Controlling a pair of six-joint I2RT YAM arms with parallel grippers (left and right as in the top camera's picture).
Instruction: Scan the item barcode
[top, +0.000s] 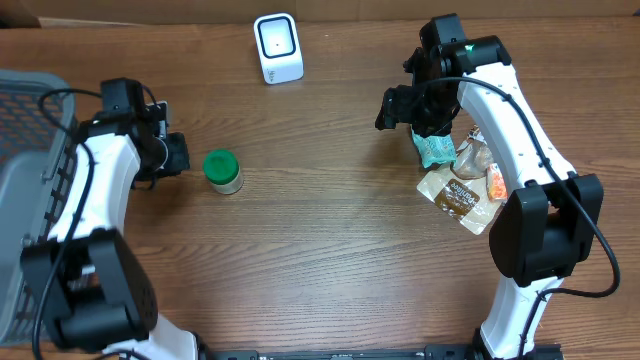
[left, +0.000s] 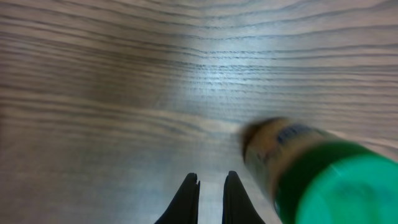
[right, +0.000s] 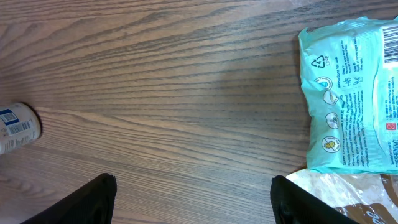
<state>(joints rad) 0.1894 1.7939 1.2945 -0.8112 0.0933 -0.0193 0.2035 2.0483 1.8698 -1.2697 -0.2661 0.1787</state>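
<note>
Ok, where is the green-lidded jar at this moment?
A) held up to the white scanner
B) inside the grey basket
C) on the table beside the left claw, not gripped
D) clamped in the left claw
C: the green-lidded jar sits on the table next to the left claw, whose fingers are shut with nothing between them.

bench (top: 330, 250): brown wood grain. jar (top: 223, 171): green lid, tan label. scanner (top: 277, 47): white. mint packet (right: 348, 99), dark blue print. brown packet (top: 462, 198). basket (top: 25, 120): grey mesh.
</note>
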